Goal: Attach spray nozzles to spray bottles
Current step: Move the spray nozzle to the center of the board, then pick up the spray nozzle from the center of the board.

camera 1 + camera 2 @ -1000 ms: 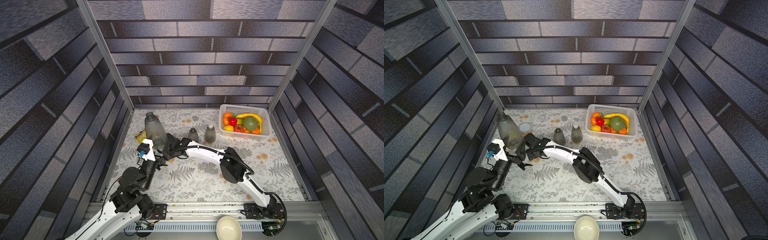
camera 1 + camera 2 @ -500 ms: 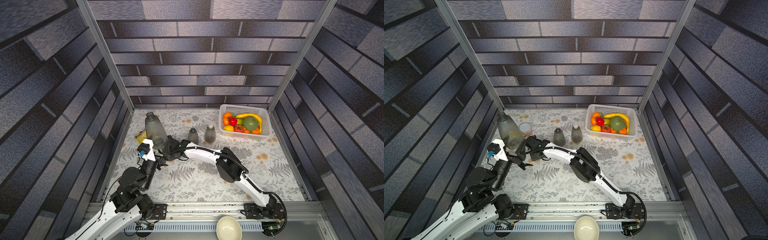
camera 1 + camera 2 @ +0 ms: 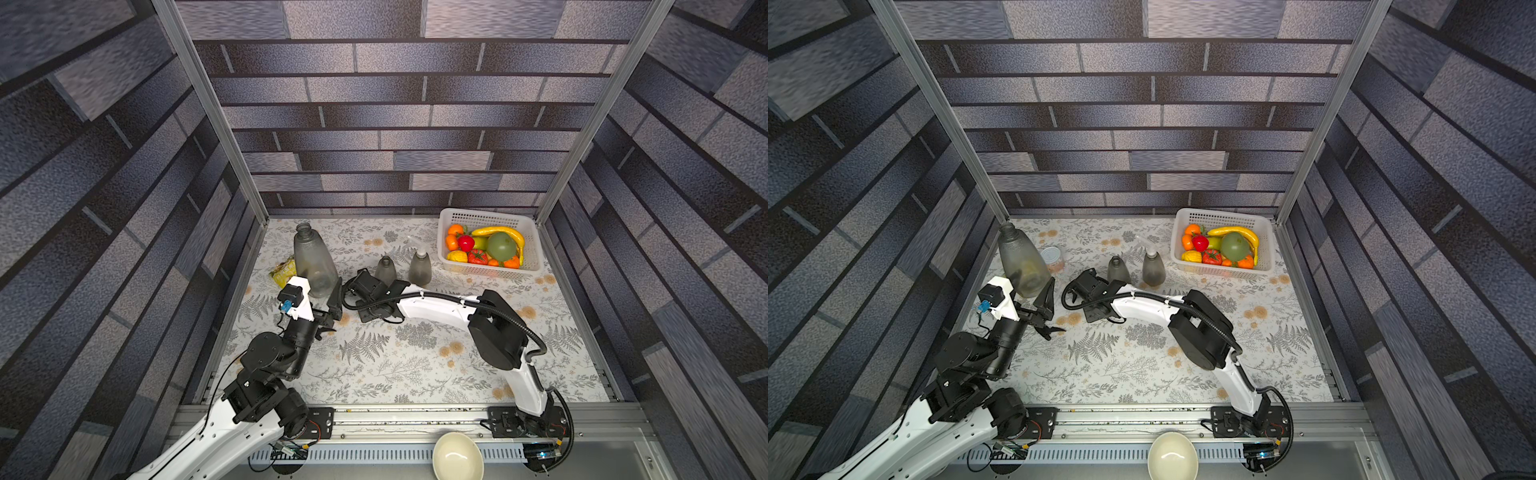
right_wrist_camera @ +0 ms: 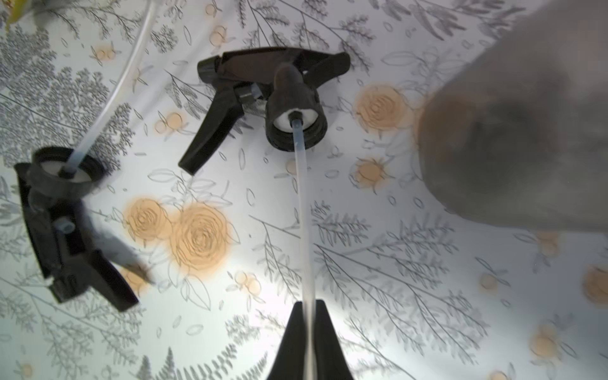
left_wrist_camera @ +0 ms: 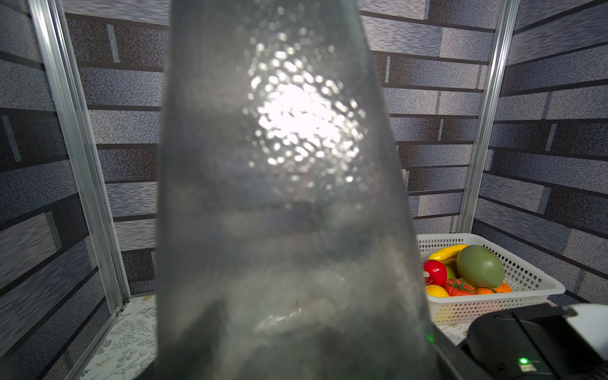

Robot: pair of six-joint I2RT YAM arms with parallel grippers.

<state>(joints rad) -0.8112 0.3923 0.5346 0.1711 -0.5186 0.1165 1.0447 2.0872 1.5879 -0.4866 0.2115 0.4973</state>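
Since a second ago the right gripper (image 4: pixel 307 317) has gone from half open to fully closed, and the right elbow (image 3: pixel 494 340) has swung out toward the basket side while the wrist has eased slightly back from the raised bottle. In the right wrist view its fingers (image 4: pixel 289 339) are pinched together on the thin clear dip tube (image 4: pixel 302 214) of a black spray nozzle (image 4: pixel 286 95), which lies on its side on the floral tablecloth (image 4: pixel 394 279) with its collar facing the camera. A second black nozzle (image 4: pixel 65 223) lies near it on the cloth, apart from it. The left gripper (image 3: pixel 319 293) is clamped around the rounded base of the large spray bottle (image 3: pixel 311 257), holding it upright and off the cloth near the left wall, its neck open. In the left wrist view this bottle's grey body fills the middle of the frame. One left finger (image 3: pixel 1047 293) shows beside the base in a top view; the other is hidden. In both top views two smaller bottles stand side by side toward the rear: the bare-necked bottle (image 3: pixel 385 268) just behind the right wrist, and the capped bottle (image 3: pixel 419 272) carrying the white nozzle (image 3: pixel 417 245). A white fruit basket (image 3: pixel 490 218) sits in the far right corner, a silver-lidded can (image 3: pixel 1053 257) stands just beside the raised bottle, and a cream bowl (image 3: pixel 457 459) rests at the front rail.
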